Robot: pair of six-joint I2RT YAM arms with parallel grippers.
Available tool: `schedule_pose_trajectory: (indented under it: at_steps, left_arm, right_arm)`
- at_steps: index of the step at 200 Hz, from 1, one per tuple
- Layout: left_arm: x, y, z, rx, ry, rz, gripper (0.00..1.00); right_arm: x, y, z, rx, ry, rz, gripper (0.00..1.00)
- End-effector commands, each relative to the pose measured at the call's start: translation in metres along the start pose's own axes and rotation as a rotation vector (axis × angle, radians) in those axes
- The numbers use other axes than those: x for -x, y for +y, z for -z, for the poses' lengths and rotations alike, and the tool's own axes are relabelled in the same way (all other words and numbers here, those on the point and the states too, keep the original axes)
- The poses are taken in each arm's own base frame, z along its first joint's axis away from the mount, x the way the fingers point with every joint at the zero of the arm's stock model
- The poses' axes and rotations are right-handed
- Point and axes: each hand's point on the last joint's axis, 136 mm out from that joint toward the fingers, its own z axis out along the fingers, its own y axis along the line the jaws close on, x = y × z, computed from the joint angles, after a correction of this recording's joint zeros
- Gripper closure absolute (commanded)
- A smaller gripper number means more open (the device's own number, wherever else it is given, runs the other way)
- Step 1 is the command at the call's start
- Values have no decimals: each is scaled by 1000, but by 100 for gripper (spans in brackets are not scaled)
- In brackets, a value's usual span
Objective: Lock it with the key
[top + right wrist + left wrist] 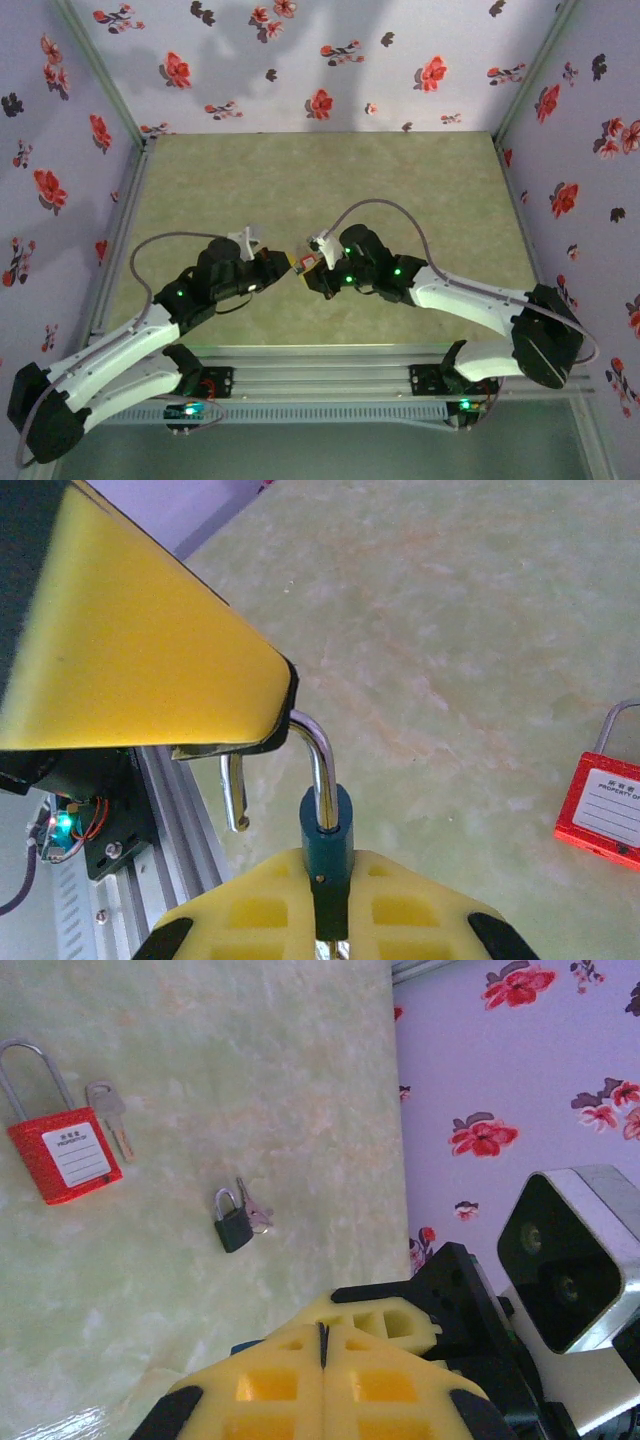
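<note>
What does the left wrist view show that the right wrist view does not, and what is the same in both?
Left wrist alone: a small dark padlock with silver keys, and a single silver key beside the red-orange squarish padlock with pale label. Right wrist alone: a teal padlock, silver shackle open, gripped in the right hand. Both: that red-orange padlock, lying on the pale green marbled table.

Lighting was soft and kinda dim; fuzzy shadows on the back wall (330, 30), slight sheen on the table (50, 1422), wrist close-ups blurry.
</note>
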Motion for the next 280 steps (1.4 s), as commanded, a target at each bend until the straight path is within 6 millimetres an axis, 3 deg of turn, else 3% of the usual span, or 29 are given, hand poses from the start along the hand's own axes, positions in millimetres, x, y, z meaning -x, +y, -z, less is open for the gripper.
schedule_pose_trajectory:
  at_steps: [1, 43, 66, 105, 155, 210, 280]
  left_arm:
    - [-6, 3, 1, -14, 17, -15, 100]
    - [-7, 7, 3, 14, 26, -31, 100]
    - [-6, 7, 5, 28, 33, -47, 79]
    - [-2, 3, 11, 49, 38, -74, 62]
    - [0, 1, 14, 45, 53, -80, 69]
    - [-16, 3, 16, 9, 129, -106, 63]
    - [-23, 8, 28, 19, 171, -154, 69]
  right_arm:
    - [15, 16, 8, 59, -56, 20, 100]
    - [13, 23, 12, 93, -39, 19, 100]
    - [11, 27, 12, 111, -21, 20, 100]
    - [6, 33, 6, 154, 23, 14, 100]
    - [2, 35, 3, 169, 49, 12, 100]
    - [0, 38, 2, 189, 69, 6, 100]
    - [-3, 42, -1, 221, 98, -4, 100]
